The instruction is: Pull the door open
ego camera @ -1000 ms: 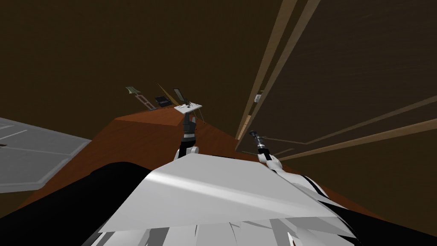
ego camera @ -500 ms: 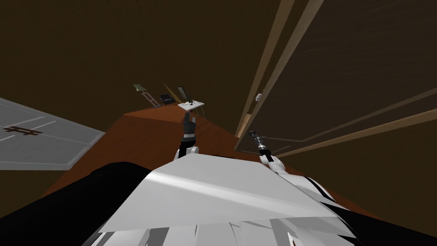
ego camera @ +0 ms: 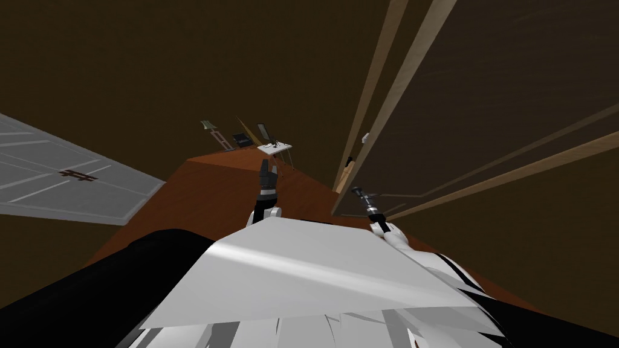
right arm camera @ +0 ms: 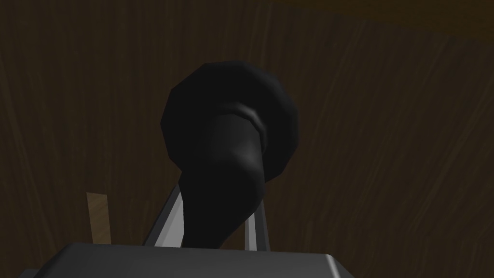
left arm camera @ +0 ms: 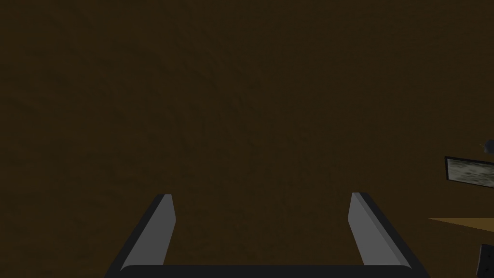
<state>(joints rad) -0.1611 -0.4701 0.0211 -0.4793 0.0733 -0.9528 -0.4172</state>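
Our right hand is closed on the dark handle, one finger pressing each side, so that a pull transfers to the door. The handle projects from the door's face near its edge. Our left hand is fully open and empty, apparently held clear of the swing

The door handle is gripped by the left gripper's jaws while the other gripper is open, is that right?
Not quite: it is the right gripper whose jaws grip the handle, as the right wrist view shows; the left gripper is open.
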